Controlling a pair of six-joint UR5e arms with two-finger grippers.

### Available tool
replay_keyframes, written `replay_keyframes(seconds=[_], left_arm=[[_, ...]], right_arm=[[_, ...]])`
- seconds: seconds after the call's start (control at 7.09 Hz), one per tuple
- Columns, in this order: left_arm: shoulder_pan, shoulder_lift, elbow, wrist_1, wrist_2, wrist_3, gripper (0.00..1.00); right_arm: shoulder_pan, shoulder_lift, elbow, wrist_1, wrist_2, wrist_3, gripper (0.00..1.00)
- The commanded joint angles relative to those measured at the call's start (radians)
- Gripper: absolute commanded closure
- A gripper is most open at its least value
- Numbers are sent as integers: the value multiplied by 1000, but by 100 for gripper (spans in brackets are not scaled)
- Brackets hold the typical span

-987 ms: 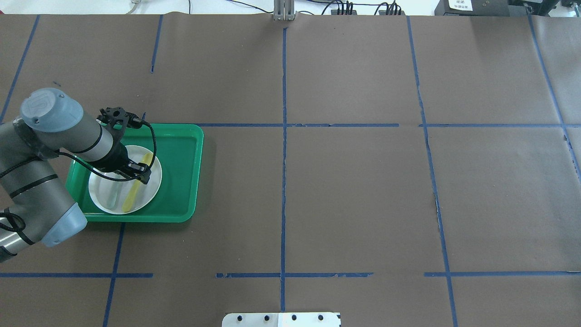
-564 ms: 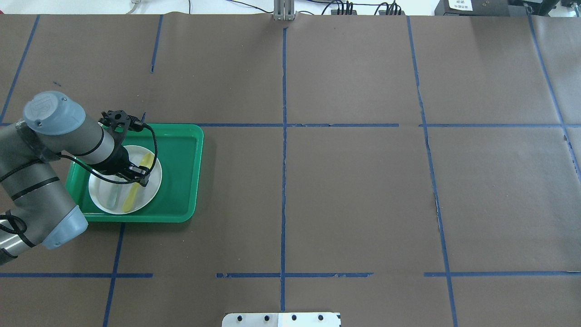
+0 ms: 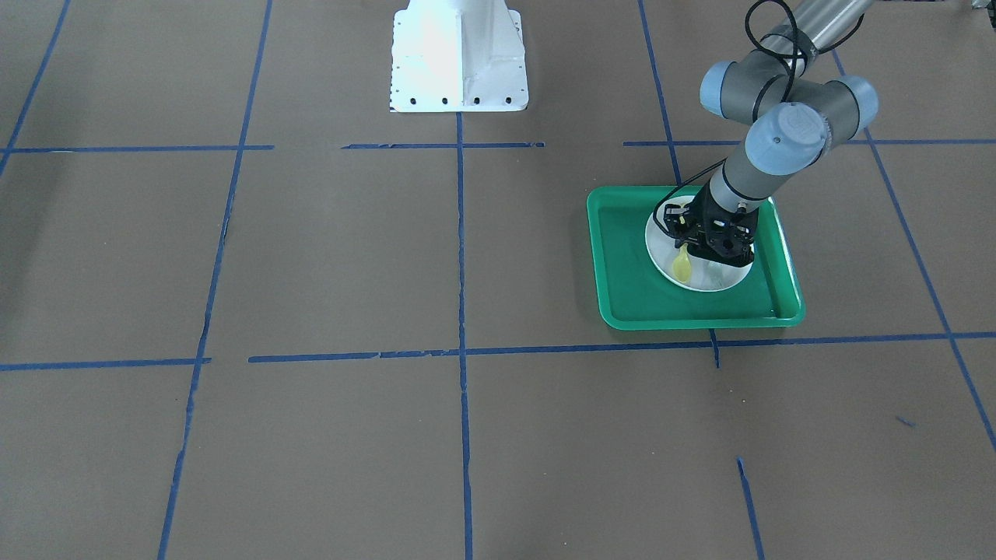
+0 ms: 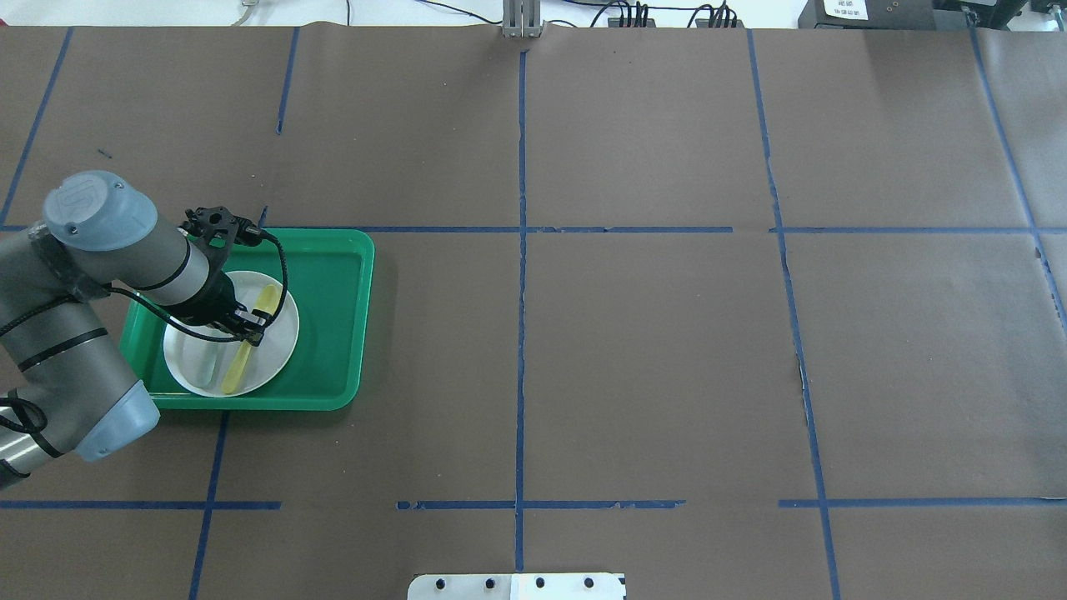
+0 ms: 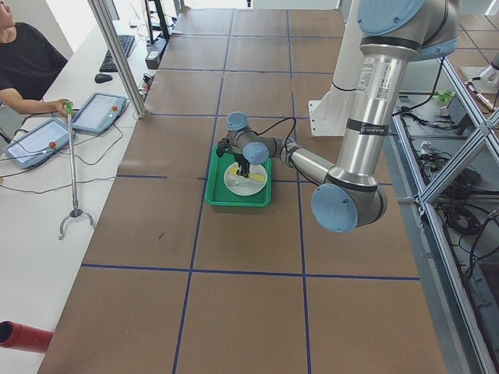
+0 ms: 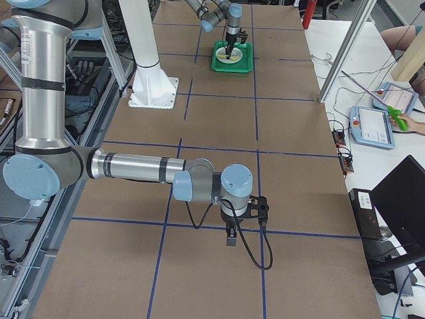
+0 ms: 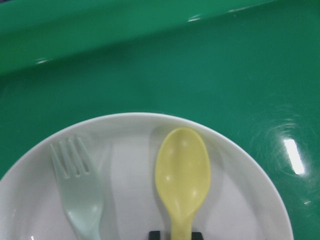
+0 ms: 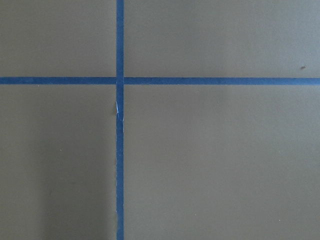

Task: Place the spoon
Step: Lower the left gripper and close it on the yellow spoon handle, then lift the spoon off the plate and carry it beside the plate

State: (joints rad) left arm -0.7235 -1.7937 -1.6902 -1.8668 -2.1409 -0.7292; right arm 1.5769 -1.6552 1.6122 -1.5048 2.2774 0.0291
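The pale-yellow spoon (image 7: 182,175) lies on the white plate (image 7: 130,200), next to a grey-translucent fork (image 7: 80,195). The plate sits in the green tray (image 4: 333,308). My left gripper (image 7: 176,234) is low over the plate, and its two black fingertips (image 7: 155,234) stand close on either side of the spoon's handle, shut on it. In the overhead view the left gripper (image 4: 254,331) covers the middle of the spoon (image 4: 267,297). My right gripper (image 6: 229,239) shows only in the exterior right view, far from the tray, and I cannot tell whether it is open or shut.
The tray's raised rim (image 3: 622,319) surrounds the plate. The left arm's elbow (image 4: 108,417) hangs over the tray's near left corner. A white robot base (image 3: 457,54) stands at the table's robot side. Blue tape lines cross the brown table.
My left gripper has shifted slightly left and lower over the plate. The spoon and plate sit almost where they were.
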Motion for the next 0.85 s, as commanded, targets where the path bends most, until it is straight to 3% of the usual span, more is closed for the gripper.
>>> replay_keyframes(seconds=[0.0,0.28,0.42,0.71], left_arm=[[-10,1,-29,62,1,-4,100],[-13,-42,-112,242,-55,-85,100],[-8,-96,-91,235,-62,-251,100],[-4,-191,1,212,-62,-335,100]], right_arm=[[0,0,0,0,1,0,0],[0,0,0,0,1,0,0],[0,0,0,0,-1,0,0],[0,-2,0,0,1,0,0]])
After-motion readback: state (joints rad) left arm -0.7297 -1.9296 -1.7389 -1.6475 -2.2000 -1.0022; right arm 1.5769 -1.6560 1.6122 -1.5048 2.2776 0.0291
